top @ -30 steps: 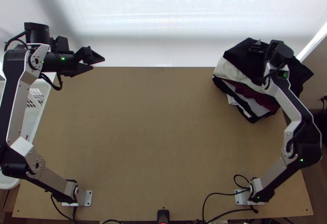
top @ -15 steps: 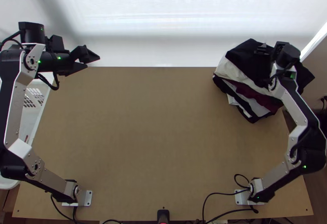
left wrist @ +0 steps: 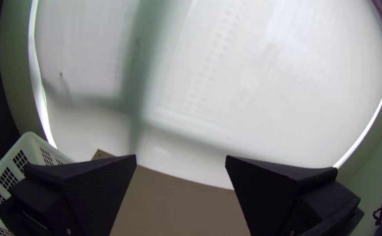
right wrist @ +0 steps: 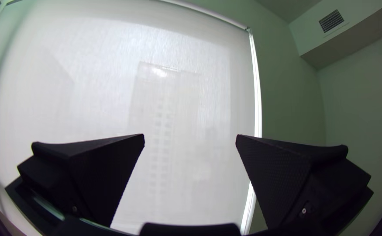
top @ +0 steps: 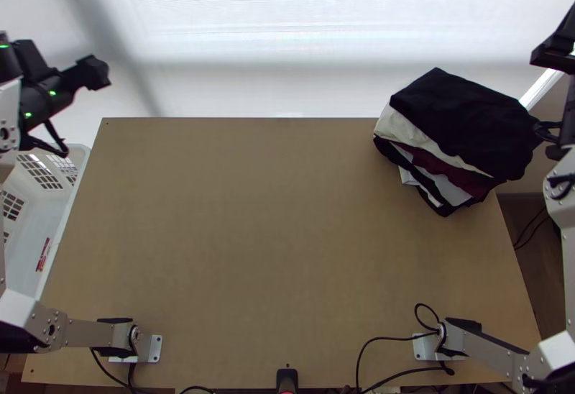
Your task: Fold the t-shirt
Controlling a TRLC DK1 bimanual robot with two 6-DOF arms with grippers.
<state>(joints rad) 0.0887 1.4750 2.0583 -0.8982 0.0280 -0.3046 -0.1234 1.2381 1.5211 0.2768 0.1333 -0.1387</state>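
Note:
My left gripper is over the table's far left corner in the top view, apart from any cloth. In its wrist view the left gripper stands open with nothing between its fingers. At the right edge of the top view is my right gripper, beyond the pile; its wrist view shows the right gripper open and holding nothing. A black folded garment lies on top of a stack of folded cloths, white, dark red and black, at the table's far right corner.
A white basket stands by the table's left edge. The brown board covers the table between the arms. A pale blind hangs behind the far edge. Black cables lie near the right base.
The right arm has moved away from the stack, up and to the right, uncovering the black garment. The left arm has shifted farther left. The stack looks unmoved.

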